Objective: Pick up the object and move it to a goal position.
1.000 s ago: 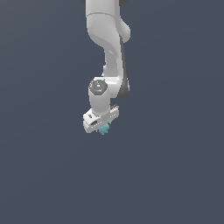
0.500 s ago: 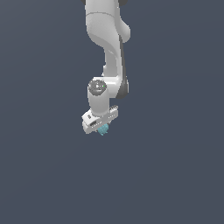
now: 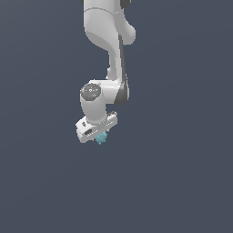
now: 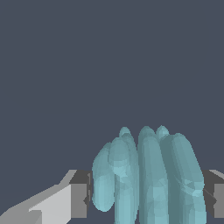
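The object (image 3: 101, 137) is a small teal-cyan lumpy blob, just showing under the white hand in the exterior view. My gripper (image 3: 100, 136) is shut on it, below the bent white arm. In the wrist view the object (image 4: 148, 175) fills the lower middle as a cluster of pale teal lobes, squeezed between the two dark grey fingertip pads (image 4: 81, 194) on either side. My gripper (image 4: 148, 197) holds it against plain dark grey ground.
Only flat dark grey-blue background surrounds the arm (image 3: 107, 45) in both views. No other objects, containers or edges show.
The arm and the held object have shifted slightly toward the exterior view's left and a little down. The grip is unchanged.
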`<control>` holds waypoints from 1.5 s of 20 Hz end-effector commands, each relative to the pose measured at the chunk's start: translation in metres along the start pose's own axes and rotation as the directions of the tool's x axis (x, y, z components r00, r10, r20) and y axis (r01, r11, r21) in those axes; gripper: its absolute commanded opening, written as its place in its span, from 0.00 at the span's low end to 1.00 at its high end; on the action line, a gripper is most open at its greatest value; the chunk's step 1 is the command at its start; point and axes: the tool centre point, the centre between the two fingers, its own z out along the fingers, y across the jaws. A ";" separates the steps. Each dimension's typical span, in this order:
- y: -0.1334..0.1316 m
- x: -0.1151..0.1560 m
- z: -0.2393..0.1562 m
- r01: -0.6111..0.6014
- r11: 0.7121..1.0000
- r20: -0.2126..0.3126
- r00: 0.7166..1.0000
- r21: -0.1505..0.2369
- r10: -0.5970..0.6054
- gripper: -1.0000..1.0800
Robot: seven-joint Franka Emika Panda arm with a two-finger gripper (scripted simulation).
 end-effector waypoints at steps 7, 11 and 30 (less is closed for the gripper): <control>0.056 0.012 -0.029 0.000 1.000 0.000 1.000 0.000 0.000 0.00; 0.081 0.018 -0.041 0.000 1.000 0.000 1.000 0.000 0.000 0.00; 0.134 0.032 -0.065 0.000 1.000 0.000 1.000 0.000 0.000 0.00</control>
